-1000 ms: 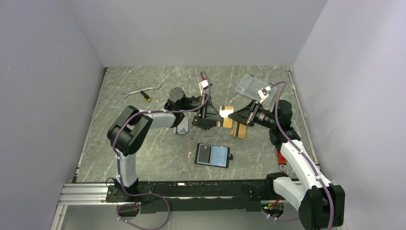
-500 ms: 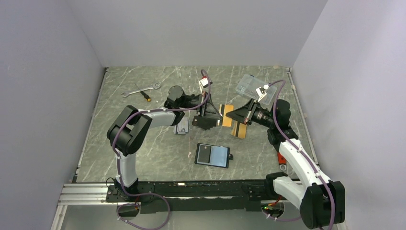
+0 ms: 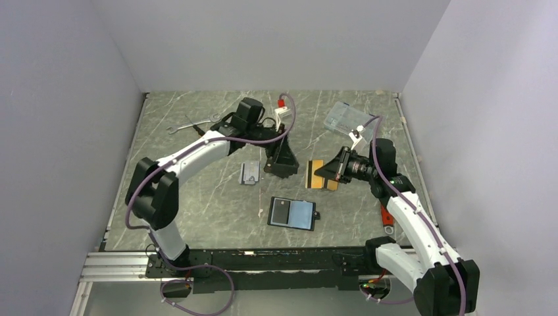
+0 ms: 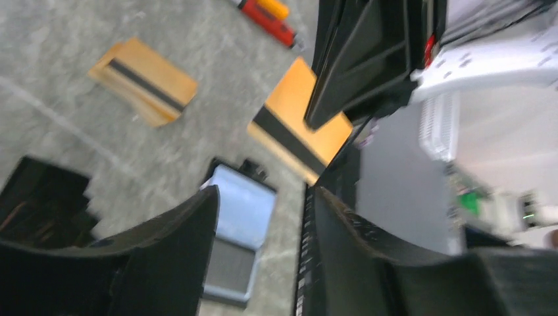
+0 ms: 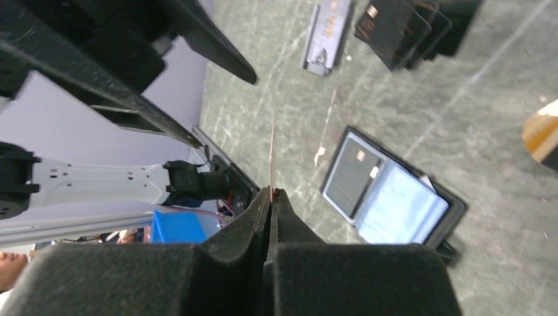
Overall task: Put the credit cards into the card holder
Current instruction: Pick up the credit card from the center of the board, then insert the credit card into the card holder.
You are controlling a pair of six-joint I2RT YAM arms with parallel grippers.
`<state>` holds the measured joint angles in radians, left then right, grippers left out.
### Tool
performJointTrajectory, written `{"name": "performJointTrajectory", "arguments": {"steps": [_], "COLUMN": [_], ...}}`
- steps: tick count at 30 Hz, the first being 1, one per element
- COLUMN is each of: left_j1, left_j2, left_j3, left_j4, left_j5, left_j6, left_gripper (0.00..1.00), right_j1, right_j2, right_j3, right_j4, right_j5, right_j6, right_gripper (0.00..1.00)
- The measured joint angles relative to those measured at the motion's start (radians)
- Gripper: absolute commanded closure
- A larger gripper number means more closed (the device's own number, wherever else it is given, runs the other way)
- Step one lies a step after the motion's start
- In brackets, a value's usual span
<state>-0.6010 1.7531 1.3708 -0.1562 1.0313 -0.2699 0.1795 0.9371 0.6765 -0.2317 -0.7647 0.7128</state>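
Two arms reach over the marble table [image 3: 197, 210] in the top view. The right gripper [image 3: 322, 175] grips an orange credit card [image 3: 314, 175] just right of the left gripper [image 3: 281, 170], whose jaws cannot be made out from here. The card holder [image 3: 293, 213] lies open and flat nearer the arm bases, between the two arms. A small grey piece [image 3: 249, 173] lies left of the left gripper.

From the left wrist, the left gripper [image 4: 263, 197] has its jaws parted with nothing between them. Beyond them are the pale blue inside of the card holder [image 4: 243, 207], the gripped credit card [image 4: 289, 125] with its black stripe, and a second card [image 4: 145, 79] flat on the table, well apart.

From the right wrist, the right gripper [image 5: 271, 194] is pinched tight on the credit card [image 5: 272, 151], which shows edge-on as a thin line. The card holder [image 5: 395, 201] lies open on the table beyond.
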Motion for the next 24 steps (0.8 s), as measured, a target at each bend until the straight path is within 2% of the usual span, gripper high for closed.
{"name": "performJointTrajectory", "arguments": {"steps": [1, 2, 4, 7, 12, 18, 24], "left_j1": [0.006, 0.011, 0.02, 0.03, 0.011, -0.08, -0.125], "left_j2": [-0.021, -0.039, -0.063, -0.083, -0.097, -0.097, -0.097], "left_j3": [0.0, -0.002, -0.011, -0.056, -0.221, -0.3, -0.3], "left_j4": [-0.076, -0.141, -0.248, -0.371, -0.462, -0.484, -0.457], "left_j5": [-0.024, -0.044, -0.088, -0.157, -0.288, -0.416, -0.471], "left_j6": [0.074, 0.143, 0.263, 0.414, 0.589, 0.699, 0.756], "left_gripper": [0.21, 0.16, 0.12, 0.16, 0.22, 0.24, 0.25], "right_j1": [0.0, 0.0, 0.0, 0.0, 0.005, 0.053, 0.178], "right_j2": [0.0, 0.0, 0.0, -0.005, -0.059, -0.123, -0.074], "right_j3": [-0.001, -0.002, -0.011, -0.048, -0.157, -0.27, -0.302], "right_j4": [-0.022, -0.05, -0.098, -0.16, -0.232, -0.225, -0.186], "right_j5": [0.006, 0.014, 0.032, 0.057, 0.083, 0.103, 0.165], "right_j6": [-0.011, -0.026, -0.053, -0.087, -0.108, -0.078, -0.031], "right_gripper": [1.0, 1.0, 1.0, 1.0, 1.0, 1.0, 1.0]}}
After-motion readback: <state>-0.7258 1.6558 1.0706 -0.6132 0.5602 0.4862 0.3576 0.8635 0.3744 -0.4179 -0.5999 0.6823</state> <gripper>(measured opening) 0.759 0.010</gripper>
